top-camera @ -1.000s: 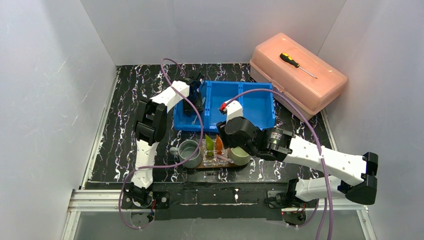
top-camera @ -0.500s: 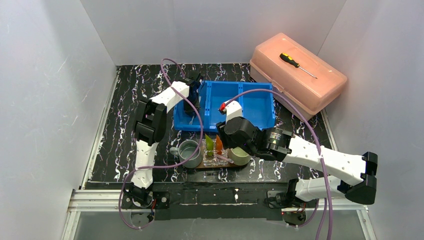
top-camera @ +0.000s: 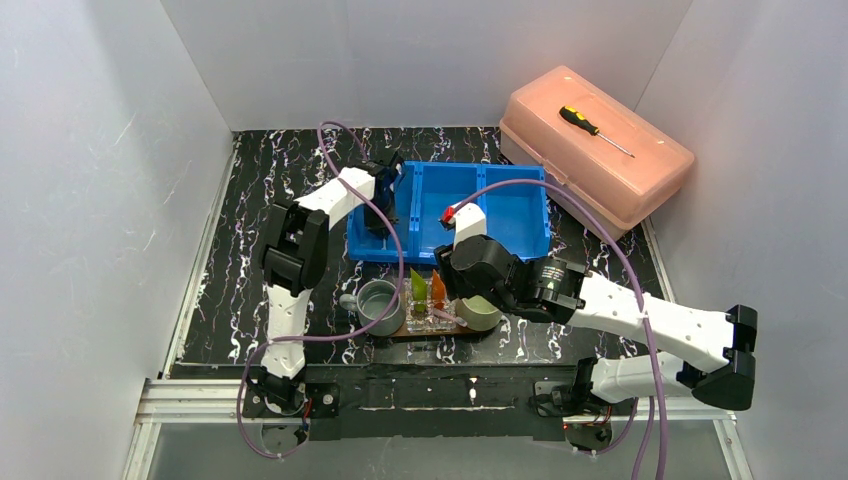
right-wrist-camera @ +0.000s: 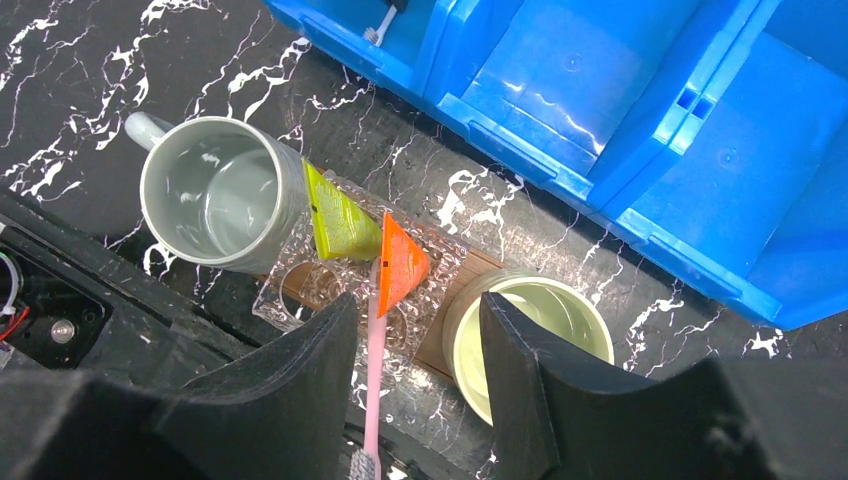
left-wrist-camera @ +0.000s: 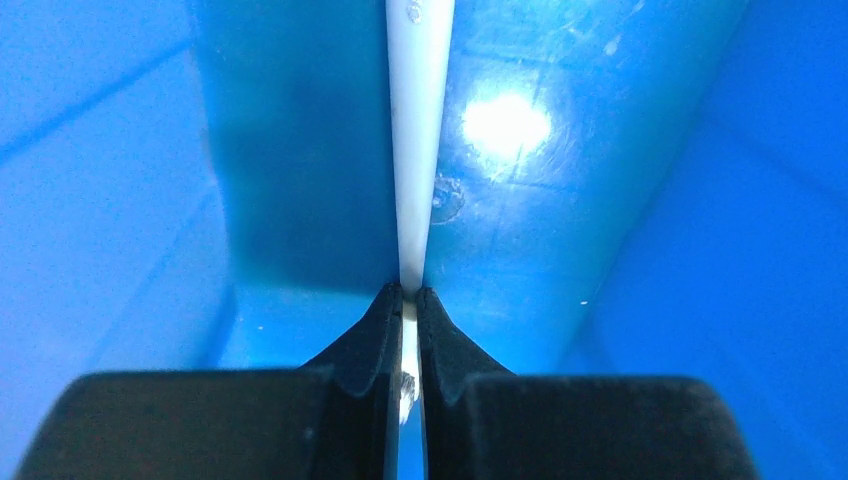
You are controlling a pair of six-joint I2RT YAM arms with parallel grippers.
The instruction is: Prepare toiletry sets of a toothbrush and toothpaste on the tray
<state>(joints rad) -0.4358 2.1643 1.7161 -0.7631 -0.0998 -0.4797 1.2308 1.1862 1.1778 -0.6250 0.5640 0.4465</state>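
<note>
Left wrist view: left gripper (left-wrist-camera: pixel 410 296), clenched on a white toothbrush (left-wrist-camera: pixel 418 150); the handle runs straight ahead from the fingertips, over the floor of the blue bin (left-wrist-camera: pixel 650 250).

Right wrist view: right gripper (right-wrist-camera: pixel 418 305), released, jaws wide apart, grasping nothing.
- Directly beneath it: orange tube (right-wrist-camera: pixel 400 265) and green tube (right-wrist-camera: pixel 338 220), standing in a clear holder (right-wrist-camera: pixel 290 290) on the brown tray (right-wrist-camera: pixel 478 265).
- Between its fingers, unpinched: pinkish toothbrush (right-wrist-camera: pixel 372 380).
- To its left: grey mug (right-wrist-camera: pixel 215 195).
- Under its right finger: pale green mug (right-wrist-camera: pixel 530 320).
</note>
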